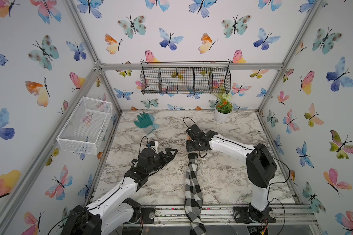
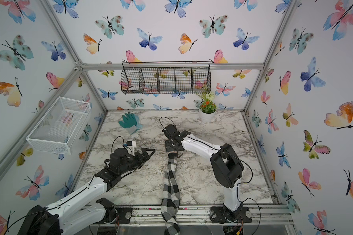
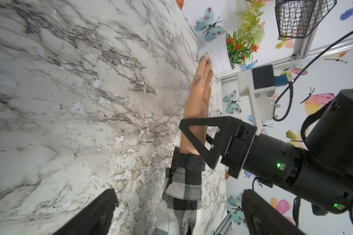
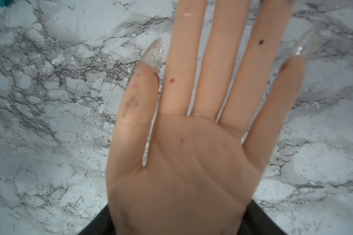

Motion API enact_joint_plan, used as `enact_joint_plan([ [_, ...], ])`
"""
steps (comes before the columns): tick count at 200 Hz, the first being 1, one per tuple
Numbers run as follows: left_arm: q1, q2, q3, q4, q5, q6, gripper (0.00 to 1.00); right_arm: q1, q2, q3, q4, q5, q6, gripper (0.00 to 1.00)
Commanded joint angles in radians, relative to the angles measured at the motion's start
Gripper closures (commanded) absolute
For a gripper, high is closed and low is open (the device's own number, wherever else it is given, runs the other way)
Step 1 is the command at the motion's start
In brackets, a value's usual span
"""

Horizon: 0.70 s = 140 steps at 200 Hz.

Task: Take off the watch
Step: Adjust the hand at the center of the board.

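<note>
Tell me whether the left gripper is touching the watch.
Apart. In a top view, bare marble separates the left gripper from the watch.

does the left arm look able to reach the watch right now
Probably yes: the left gripper is open and faces the watch, with only bare table between. The right gripper straddles the mannequin hand right beside it, so room is tight.

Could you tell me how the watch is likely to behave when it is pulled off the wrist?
The watch has a thin strap with punched holes, so it will probably flop once loose. It sits snug at the wrist beside the sleeve, so it may resist sliding over the wider hand.
</note>
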Motion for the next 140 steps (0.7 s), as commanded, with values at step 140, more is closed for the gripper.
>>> enact_joint_plan([
  [140,0.090,0.002,0.024,-0.143,0.007,0.039,0.02,0.022,0.222,0.183,-0.153,-0.009,-0.064,0.08],
])
